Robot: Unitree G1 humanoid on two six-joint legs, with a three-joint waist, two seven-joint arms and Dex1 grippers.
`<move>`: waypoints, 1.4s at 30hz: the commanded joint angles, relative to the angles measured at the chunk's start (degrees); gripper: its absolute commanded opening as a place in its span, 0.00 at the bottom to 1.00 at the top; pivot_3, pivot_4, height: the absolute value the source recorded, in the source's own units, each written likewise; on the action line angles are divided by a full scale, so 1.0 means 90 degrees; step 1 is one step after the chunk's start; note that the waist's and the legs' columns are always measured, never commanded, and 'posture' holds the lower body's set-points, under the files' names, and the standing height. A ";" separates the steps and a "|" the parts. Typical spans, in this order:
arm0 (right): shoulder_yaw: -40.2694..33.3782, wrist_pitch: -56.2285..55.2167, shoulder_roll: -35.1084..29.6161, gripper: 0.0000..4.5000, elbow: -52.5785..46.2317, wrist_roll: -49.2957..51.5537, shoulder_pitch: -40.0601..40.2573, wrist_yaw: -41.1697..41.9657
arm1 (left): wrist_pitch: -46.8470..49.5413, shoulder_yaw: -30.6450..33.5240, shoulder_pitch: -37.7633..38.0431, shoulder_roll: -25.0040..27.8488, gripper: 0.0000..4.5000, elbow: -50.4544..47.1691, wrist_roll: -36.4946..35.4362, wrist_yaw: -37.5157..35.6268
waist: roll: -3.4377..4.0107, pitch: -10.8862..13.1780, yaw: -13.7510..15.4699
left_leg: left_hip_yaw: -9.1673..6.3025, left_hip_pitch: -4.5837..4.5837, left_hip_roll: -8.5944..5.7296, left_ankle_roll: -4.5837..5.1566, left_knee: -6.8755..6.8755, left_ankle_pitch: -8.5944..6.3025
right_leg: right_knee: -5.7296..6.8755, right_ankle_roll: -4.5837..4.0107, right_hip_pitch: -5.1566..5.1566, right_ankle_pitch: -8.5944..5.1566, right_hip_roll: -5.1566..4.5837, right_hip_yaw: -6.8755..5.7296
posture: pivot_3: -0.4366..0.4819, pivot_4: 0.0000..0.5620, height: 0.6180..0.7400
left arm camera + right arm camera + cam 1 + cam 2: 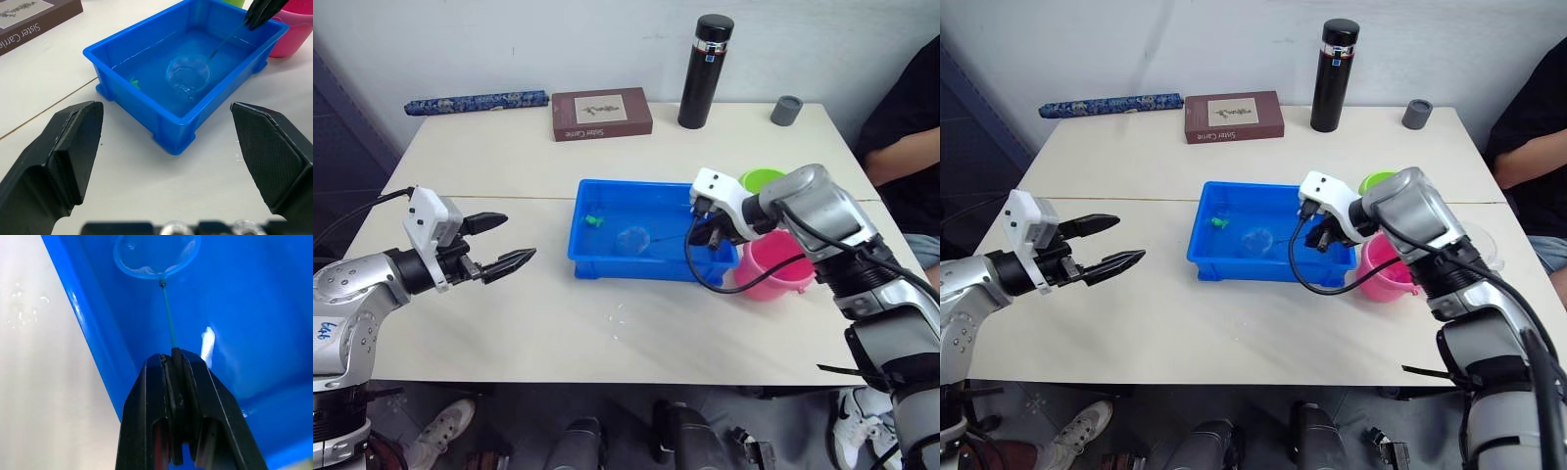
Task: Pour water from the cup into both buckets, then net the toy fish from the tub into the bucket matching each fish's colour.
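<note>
The blue tub (605, 262) holds water in the middle of the table. Inside it, near the far left corner, lies a green toy fish (593, 221). The net (633, 240) rests mid-tub, its round rim in the water. My right gripper (710, 230) is shut on its thin handle at the tub's right end, also seen in the right wrist view (171, 355). The pink bucket (773, 266) and green bucket (762, 179) stand just right of the tub, partly behind my right arm. Beside that forearm a clear cup rim (1485, 243) peeks out. My left gripper (504, 243) hovers open, left of the tub.
Along the table's far edge stand a tall black flask (705, 70), a small grey cup (787, 110), a brown book (602, 114) and a blue patterned roll (477, 102). A person in black (911, 117) sits at the right. Water drops (620, 318) dot the table.
</note>
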 commanded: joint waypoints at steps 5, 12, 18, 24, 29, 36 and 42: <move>0.0185 0.0202 0.0606 0.00 0.0408 -0.0361 -0.0419 -0.0397 | -0.0155 0.0231 0.0015 0.0070 0.99 0.0071 0.0046 0.0155 | 0.0000 0.0000 -0.0010 | 0.0000 0.0000 0.0000 -0.0001 -0.0001 0.0000 | 0.0001 -0.0001 -0.0002 0.0000 0.0000 -0.0001 | 0.48 0.27 0.99; 0.0133 0.0399 0.1436 0.00 0.0598 -0.0434 -0.0529 -0.0967 | -0.0150 0.0376 0.0127 0.0086 0.99 0.0134 0.0146 0.0459 | 0.0000 0.0000 -0.0066 | 0.0001 0.0000 -0.0001 -0.0003 -0.0001 0.0001 | 0.0010 -0.0003 -0.0008 -0.0002 0.0001 -0.0001 | 0.48 0.27 0.99; 0.0050 0.0444 0.1852 0.00 0.0908 -0.0428 -0.0640 -0.1364 | 0.0038 0.0442 0.0218 0.0091 0.99 -0.0023 0.0092 0.0698 | 0.0000 0.0000 -0.0137 | -0.0002 0.0000 -0.0003 -0.0004 -0.0001 0.0001 | 0.0012 -0.0003 -0.0008 -0.0001 0.0000 -0.0002 | 0.48 0.27 0.99; -0.0184 0.0507 0.2264 0.00 0.1305 -0.0384 -0.0787 -0.1852 | 0.0187 0.0488 0.0267 0.0130 0.99 -0.0080 0.0082 0.0859 | 0.0000 0.0000 -0.0164 | -0.0002 0.0001 -0.0004 -0.0005 -0.0004 0.0002 | 0.0013 -0.0003 -0.0010 -0.0002 -0.0001 -0.0002 | 0.48 0.27 0.99; -0.0346 0.0641 0.2511 0.00 0.1526 -0.0331 -0.0869 -0.2153 | 0.0246 0.0471 0.0211 0.0152 0.99 -0.0114 0.0076 0.0908 | 0.0000 0.0000 -0.0168 | -0.0001 0.0001 -0.0004 -0.0005 -0.0006 0.0002 | 0.0013 -0.0004 -0.0010 -0.0002 -0.0001 -0.0002 | 0.48 0.27 0.99; -0.1021 0.0437 0.2993 0.00 0.1828 -0.0133 -0.0921 -0.2729 | 0.0254 0.0422 0.0158 0.0160 0.99 -0.0093 0.0097 0.0927 | 0.0000 0.0000 -0.0197 | -0.0001 0.0003 -0.0004 -0.0007 -0.0010 0.0002 | 0.0015 -0.0005 -0.0012 -0.0003 0.0000 -0.0001 | 0.48 0.27 0.99; -0.1476 0.0398 0.2872 0.00 0.1599 0.0063 -0.0890 -0.2738 | 0.0229 0.0308 0.0046 0.0179 0.99 -0.0031 0.0092 0.0837 | 0.0000 0.0000 -0.0201 | -0.0001 0.0003 -0.0004 -0.0007 -0.0011 0.0002 | 0.0015 -0.0006 -0.0012 -0.0003 0.0000 -0.0001 | 0.48 0.27 0.99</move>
